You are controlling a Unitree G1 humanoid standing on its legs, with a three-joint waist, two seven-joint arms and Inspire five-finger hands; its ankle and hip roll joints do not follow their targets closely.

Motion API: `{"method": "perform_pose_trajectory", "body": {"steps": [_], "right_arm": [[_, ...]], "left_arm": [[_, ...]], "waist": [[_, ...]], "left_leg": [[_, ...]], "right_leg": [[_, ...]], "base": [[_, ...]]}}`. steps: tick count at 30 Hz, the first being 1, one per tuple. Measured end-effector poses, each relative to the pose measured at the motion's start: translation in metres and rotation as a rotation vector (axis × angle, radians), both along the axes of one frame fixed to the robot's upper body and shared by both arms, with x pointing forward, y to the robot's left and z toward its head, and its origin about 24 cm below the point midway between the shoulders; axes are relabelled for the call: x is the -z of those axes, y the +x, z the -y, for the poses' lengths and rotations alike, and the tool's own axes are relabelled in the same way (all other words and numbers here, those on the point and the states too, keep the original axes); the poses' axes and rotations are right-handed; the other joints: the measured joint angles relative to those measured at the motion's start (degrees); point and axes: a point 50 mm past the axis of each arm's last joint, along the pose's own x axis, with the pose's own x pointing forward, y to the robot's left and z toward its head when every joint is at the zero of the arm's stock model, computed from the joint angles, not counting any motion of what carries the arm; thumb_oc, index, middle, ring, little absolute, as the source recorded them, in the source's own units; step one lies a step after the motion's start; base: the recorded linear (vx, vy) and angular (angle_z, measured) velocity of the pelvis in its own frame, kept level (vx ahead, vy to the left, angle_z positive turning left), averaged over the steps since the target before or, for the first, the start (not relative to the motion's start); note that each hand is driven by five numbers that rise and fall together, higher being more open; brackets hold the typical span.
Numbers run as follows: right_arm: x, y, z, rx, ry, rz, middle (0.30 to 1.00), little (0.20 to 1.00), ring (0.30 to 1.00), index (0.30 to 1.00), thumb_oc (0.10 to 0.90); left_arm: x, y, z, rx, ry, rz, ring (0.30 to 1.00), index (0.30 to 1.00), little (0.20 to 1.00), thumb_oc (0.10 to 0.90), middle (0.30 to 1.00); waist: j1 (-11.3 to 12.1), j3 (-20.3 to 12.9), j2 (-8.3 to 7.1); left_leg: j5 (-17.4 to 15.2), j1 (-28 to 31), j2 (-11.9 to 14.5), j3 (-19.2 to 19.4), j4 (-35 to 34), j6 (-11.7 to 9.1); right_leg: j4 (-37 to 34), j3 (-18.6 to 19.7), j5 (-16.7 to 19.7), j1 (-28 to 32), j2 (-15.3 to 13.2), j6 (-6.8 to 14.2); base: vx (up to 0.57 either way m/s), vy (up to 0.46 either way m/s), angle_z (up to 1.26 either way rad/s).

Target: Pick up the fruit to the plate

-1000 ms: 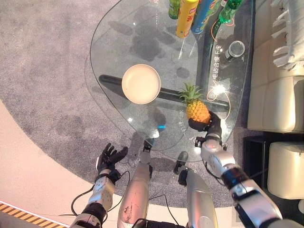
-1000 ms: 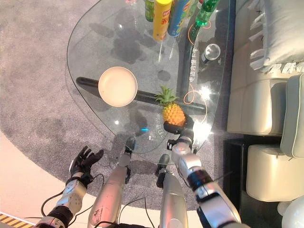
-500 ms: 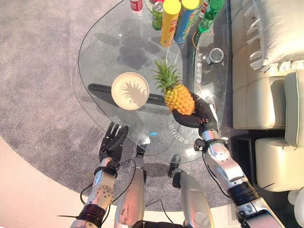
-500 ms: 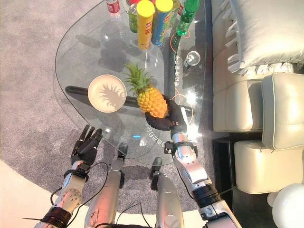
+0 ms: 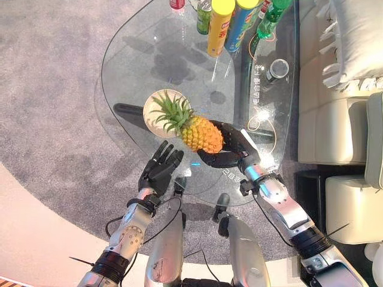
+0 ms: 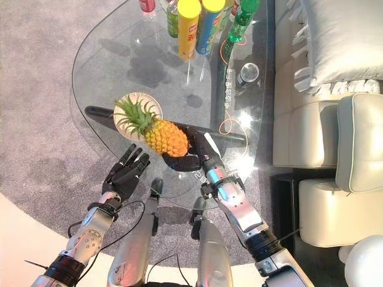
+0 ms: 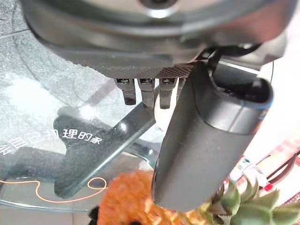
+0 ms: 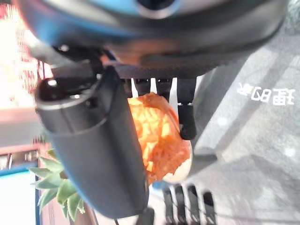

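- The plate (image 5: 157, 106) is partly overhung by the leafy crown of the pineapple (image 5: 200, 133).
- Bare glass of the table (image 5: 143, 54) is left open beyond the plate.
- The far edge is blocked by tall cans (image 5: 219, 24) and bottles (image 5: 267, 21).

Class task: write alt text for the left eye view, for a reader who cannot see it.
The robot's right hand holds a pineapple over a glass table, its leafy crown overlapping a round plate. The left hand hovers open nearby; bottles and cans stand at the table's far end.
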Motion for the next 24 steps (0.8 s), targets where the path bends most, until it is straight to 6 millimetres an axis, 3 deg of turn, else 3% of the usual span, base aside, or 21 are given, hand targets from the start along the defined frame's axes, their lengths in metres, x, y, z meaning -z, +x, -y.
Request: {"method": "perform_pose_trajectory", "body": {"steps": [10,24], "right_arm": [[-0.005,0.001,0.008,-0.102,-0.130,0.009,0.300,0.200,0.300,0.300,0.100],[-0.020,0.006,0.003,-0.209,-0.172,0.036,0.300,0.200,0.300,0.300,0.100]], "left_arm": [[0.003,-0.009,-0.006,0.029,0.029,-0.019,0.900,0.900,0.900,0.800,0.900],[0.007,-0.027,-0.001,0.090,-0.260,0.007,0.900,0.900,0.900,0.800,0.900]], "waist": [[0.32,0.02,0.10],[1.77,0.02,0.11]], "left_leg": [[0.00,-0.26,-0.51,-0.28,0.00,0.00],[0.08,-0.04,-1.24,-1.50,0.06,-0.11]], "right_leg": [[1.20,-0.25,-0.74,-0.59,-0.62,0.12],[2.79,-0.92,-2.01,-0.40,-1.24,0.16]], "base": [[0.00,0.003,0.02],[0.01,-0.018,0.04]]}}
